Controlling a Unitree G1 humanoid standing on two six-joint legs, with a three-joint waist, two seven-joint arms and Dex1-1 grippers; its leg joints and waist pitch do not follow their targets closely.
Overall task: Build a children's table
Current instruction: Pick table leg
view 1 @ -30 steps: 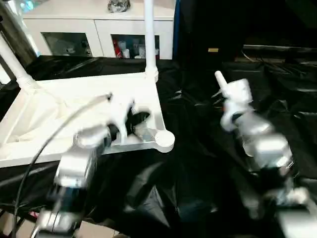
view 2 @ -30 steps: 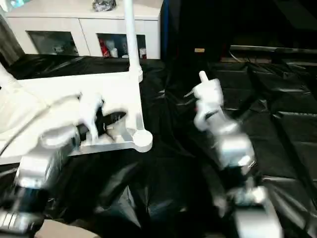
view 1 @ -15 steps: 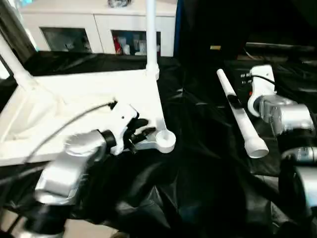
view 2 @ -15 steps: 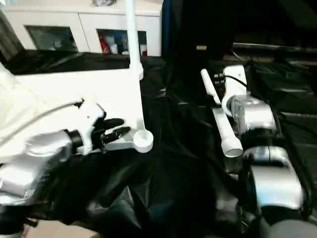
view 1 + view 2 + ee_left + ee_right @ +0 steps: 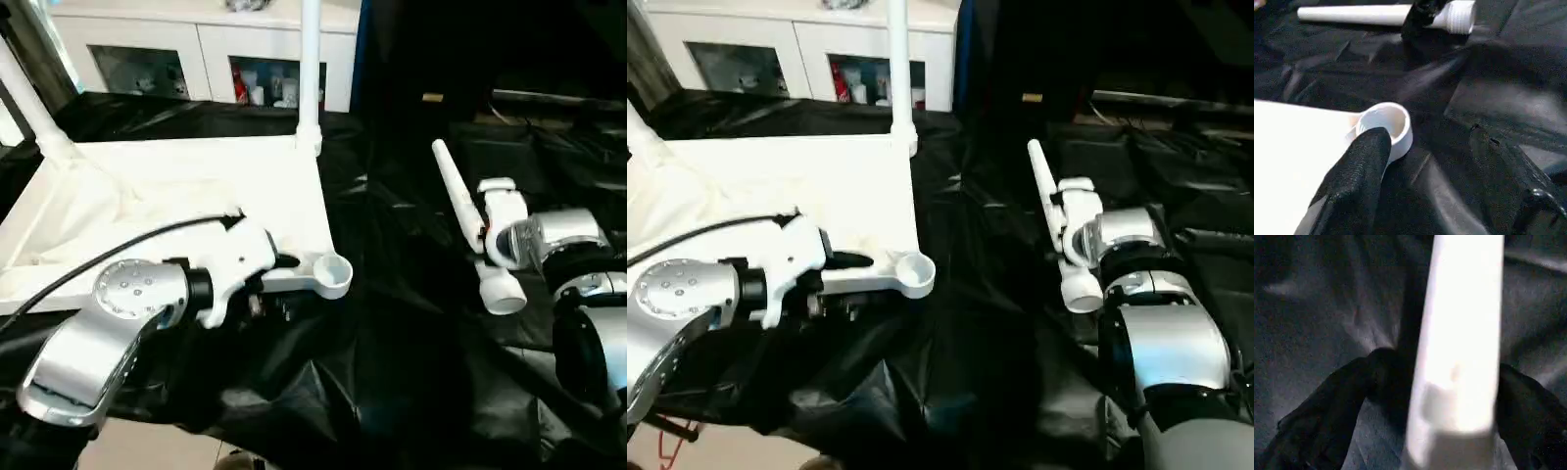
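Observation:
The white table top (image 5: 167,196) lies upside down on a black sheet. Legs stand in its far right corner (image 5: 310,69) and far left corner (image 5: 29,103). The near right socket (image 5: 331,270) holds nothing. My left gripper (image 5: 1427,134) is open at that corner, with one finger (image 5: 1359,171) lying on the top just short of the socket (image 5: 1386,120) and the other (image 5: 1508,166) over the sheet. A loose leg (image 5: 468,220) lies on the sheet to the right. My right gripper (image 5: 1447,367) is open, with its fingers on either side of this leg (image 5: 1459,333).
A white cabinet (image 5: 196,54) with glass doors stands behind the table top. The crinkled black sheet (image 5: 392,343) covers the whole work surface. A black cable (image 5: 98,264) runs along my left forearm over the table top.
My right gripper has moved from beside the loose leg to straddle it. My left gripper has turned and settled at the table top's edge by the empty socket. The camera shifted too.

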